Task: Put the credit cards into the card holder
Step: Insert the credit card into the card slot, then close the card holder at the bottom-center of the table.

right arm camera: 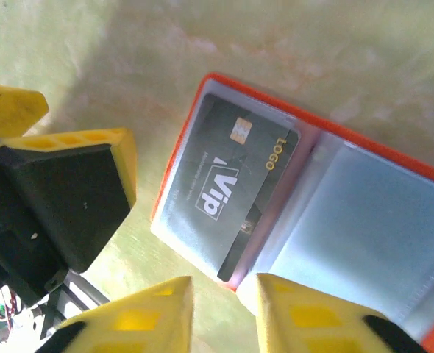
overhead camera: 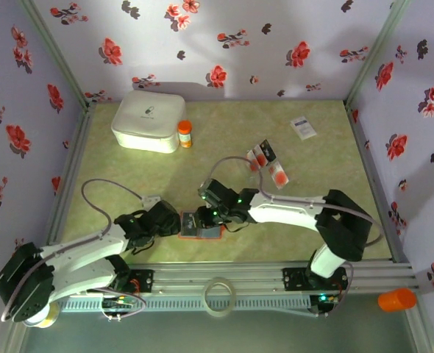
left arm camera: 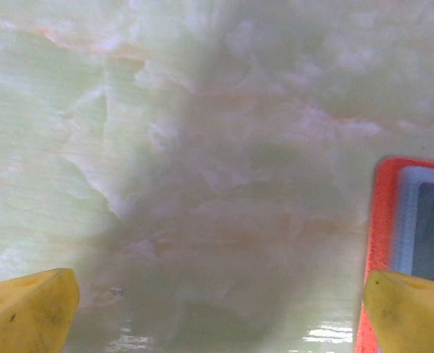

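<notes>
Since one card (right arm camera: 224,191) sits in the card holder (right arm camera: 364,220), open at the near middle of the table (overhead camera: 129,173), right gripper (right arm camera: 223,290), jaws narrow and empty, should lift straight off without dragging it; left gripper (left arm camera: 217,294), jaws wide, sits at the holder's left edge.

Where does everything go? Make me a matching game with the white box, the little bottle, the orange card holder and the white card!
Things:
1. white box
2. bottle
3. card holder
4. white card

Places:
A. at the back right, lying alone
B. at the back left
C. at the front, lying open
D. right beside the white box

Pairs: 1-B, 2-D, 3-C, 4-A
</notes>
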